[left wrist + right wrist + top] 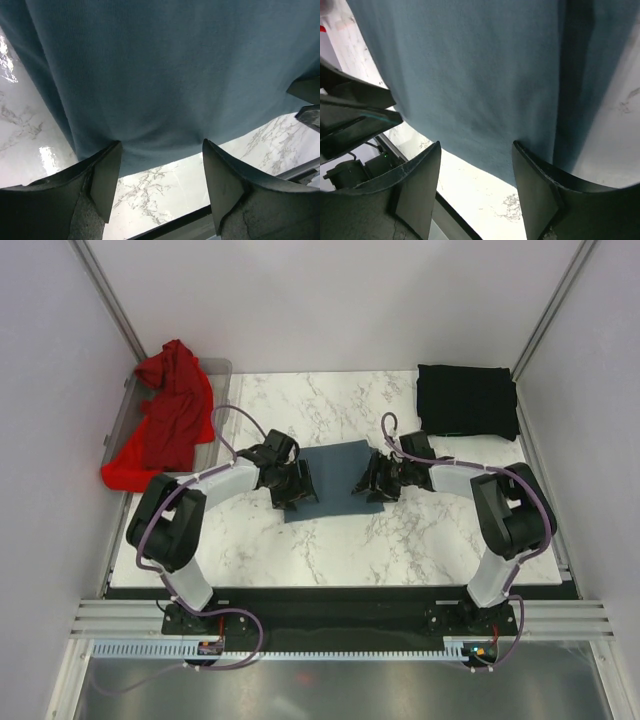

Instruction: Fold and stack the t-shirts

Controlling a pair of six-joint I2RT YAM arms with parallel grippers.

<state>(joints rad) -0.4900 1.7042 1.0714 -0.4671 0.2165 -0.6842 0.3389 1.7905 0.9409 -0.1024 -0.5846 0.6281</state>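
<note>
Left wrist view: we see the left pincer [161,144] spread wide, gripping nothing, over the folded blue-grey shirt [165,75] lying mid-desk [150,190]. Right pincer [476,145] is likewise apart at the opposite edge. Can't tell if the tips touch cloth.

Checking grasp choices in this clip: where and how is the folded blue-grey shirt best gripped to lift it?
Probably its two side edges, left hand coming from the left and right hand from the right. The blue-grey shirt lies flat as a folded rectangle, so only edges offer a pinch, and two grips should keep the fold together.
</note>
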